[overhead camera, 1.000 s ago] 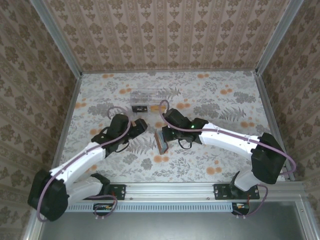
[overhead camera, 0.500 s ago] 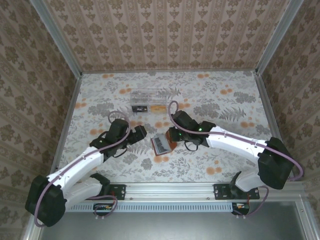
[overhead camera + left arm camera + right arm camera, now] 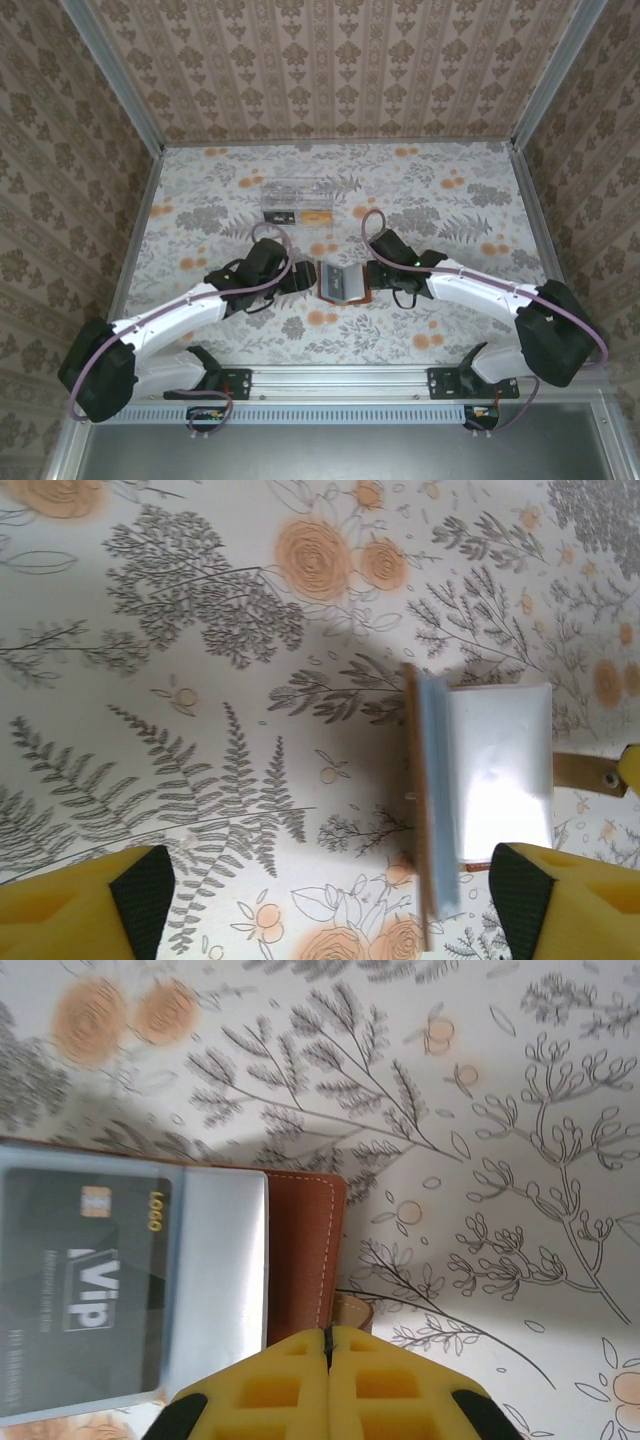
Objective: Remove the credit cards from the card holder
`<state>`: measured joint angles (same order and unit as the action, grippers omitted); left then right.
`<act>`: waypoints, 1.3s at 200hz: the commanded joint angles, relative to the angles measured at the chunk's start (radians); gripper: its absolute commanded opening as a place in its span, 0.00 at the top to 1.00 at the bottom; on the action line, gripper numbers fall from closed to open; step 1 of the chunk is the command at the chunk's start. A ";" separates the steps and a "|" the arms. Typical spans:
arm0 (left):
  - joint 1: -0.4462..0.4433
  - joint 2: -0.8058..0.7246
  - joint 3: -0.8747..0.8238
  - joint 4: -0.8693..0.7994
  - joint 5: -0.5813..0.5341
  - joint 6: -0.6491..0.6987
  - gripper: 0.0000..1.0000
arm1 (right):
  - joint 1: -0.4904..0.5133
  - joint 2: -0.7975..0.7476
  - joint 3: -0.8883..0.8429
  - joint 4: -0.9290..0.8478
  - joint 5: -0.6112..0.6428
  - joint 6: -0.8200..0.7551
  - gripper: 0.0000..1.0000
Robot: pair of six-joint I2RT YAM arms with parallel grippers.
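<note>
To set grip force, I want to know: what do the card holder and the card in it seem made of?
The card holder: likely leather or imitation, matte rust-brown, stitched seam along its edge. The card: apparently plastic, dark grey, printed letters and a metallic chip, behind a glossy, seemingly clear sleeve.

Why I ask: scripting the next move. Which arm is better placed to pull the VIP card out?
Left, likely. The left fingers are open, facing the card holder with its VIP card showing; the right fingers are shut on its strap, seemingly anchoring it.
</note>
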<state>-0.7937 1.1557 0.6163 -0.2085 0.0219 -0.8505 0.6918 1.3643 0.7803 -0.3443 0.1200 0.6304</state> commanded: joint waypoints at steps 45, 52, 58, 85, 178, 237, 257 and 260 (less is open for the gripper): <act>-0.065 0.074 0.109 0.040 -0.012 0.074 0.40 | 0.015 -0.071 0.025 -0.018 0.004 0.002 0.75; -0.069 0.088 0.114 0.049 -0.005 0.079 0.49 | 0.018 -0.075 0.030 -0.021 0.004 0.003 0.74; -0.071 0.102 0.114 0.061 0.001 0.079 0.55 | 0.022 -0.080 0.034 -0.021 0.005 0.005 0.74; -0.074 0.182 0.116 0.126 0.042 0.062 0.71 | 0.044 -0.093 0.058 -0.034 0.009 0.006 0.70; -0.158 0.511 0.224 0.299 0.162 -0.015 0.93 | 0.099 -0.142 0.071 -0.019 -0.003 0.050 0.68; -0.156 0.481 0.185 0.255 0.116 -0.024 0.96 | 0.100 -0.098 0.021 0.082 -0.067 0.113 0.77; -0.154 0.477 0.180 0.258 0.118 -0.021 0.96 | 0.098 -0.072 0.004 0.132 -0.109 0.140 0.81; -0.154 0.478 0.179 0.257 0.120 -0.021 0.96 | 0.097 -0.067 0.002 0.139 -0.117 0.145 0.82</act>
<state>-0.9485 1.6638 0.8112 0.0654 0.1532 -0.8646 0.7864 1.2655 0.8104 -0.2741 0.0620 0.7212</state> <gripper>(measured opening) 0.048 0.198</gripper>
